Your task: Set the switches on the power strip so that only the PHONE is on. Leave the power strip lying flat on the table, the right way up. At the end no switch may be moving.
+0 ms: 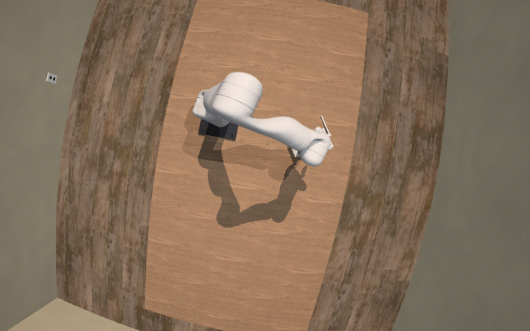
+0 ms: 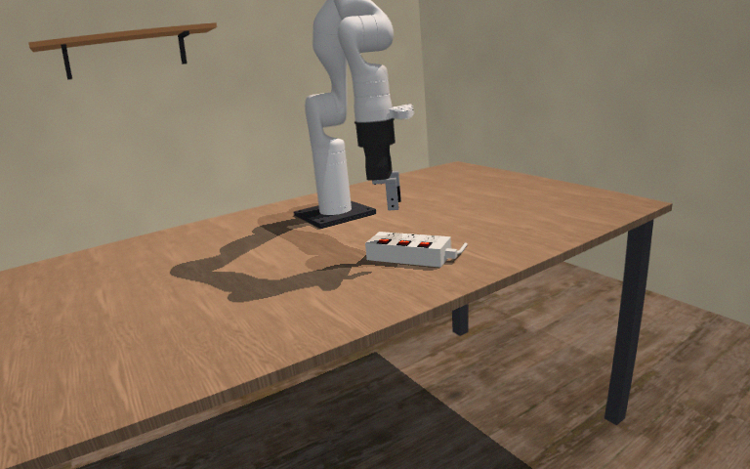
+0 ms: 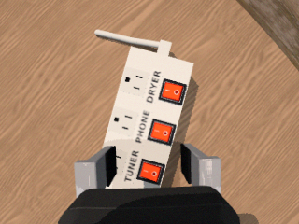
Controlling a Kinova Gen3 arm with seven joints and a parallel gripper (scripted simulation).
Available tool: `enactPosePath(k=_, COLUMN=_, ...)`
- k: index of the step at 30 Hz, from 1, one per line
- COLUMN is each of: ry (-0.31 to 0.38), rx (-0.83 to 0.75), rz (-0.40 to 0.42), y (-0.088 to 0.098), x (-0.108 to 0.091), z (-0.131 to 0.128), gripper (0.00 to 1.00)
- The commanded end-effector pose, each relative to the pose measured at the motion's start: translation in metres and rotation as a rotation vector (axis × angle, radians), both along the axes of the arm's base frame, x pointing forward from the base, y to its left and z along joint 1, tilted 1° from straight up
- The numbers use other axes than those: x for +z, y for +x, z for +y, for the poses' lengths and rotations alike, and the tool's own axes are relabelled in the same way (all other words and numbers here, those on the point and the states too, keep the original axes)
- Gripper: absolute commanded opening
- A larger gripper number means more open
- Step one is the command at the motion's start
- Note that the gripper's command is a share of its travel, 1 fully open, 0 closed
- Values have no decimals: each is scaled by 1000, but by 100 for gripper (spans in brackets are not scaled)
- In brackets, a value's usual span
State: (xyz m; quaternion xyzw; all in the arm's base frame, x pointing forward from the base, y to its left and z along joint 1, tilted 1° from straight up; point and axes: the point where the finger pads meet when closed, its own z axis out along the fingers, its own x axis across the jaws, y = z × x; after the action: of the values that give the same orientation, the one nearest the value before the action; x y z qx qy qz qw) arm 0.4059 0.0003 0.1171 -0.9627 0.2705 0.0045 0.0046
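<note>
The pincer [image 3: 148, 171] hangs released, fingers wide and nothing between them, above the tabletop [image 2: 135, 290]. Below it the power strip [image 3: 149, 119] lies flat, right way up. The TUNER switch [image 3: 151, 172] shows between the fingers, the PHONE switch [image 3: 163, 133] just beyond, the DRYER switch [image 3: 172, 92] farthest.

Power strip [image 3: 149, 123]: white, boxy, lay flat and right way up on wooden table [image 2: 135, 314], near one long edge. Three red rocker switches in a row, labelled TUNER [image 3: 151, 172], PHONE [image 3: 163, 133], DRYER [image 3: 172, 92]. Short white cable stub [image 3: 131, 40] projected from DRYER end. On/off states not discernible.
</note>
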Motion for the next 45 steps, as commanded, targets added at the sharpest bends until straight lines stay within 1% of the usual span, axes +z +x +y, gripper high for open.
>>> enactPosePath(k=1, ry=-8, rx=-99, rz=13, y=-6, x=-11, z=-11, gripper=100)
enactPosePath(k=2, ry=-9, rx=-140, rz=13, y=-7, x=-14, z=-14, gripper=100)
enactPosePath(k=4, ry=-9, rx=-140, rz=13, y=-7, x=-14, z=-14, gripper=100)
enactPosePath(k=9, ry=-16, rx=-273, rz=11, y=-9, x=-21, z=-27, gripper=100)
enactPosePath(k=14, ry=-17, rx=-299, rz=11, y=-10, x=-23, z=-30, gripper=100)
enactPosePath(k=15, ry=-17, rx=-299, rz=11, y=-10, x=-23, z=-30, gripper=0)
enactPosePath(k=45, ry=-17, rx=-299, rz=11, y=-10, x=-23, z=-30, gripper=0)
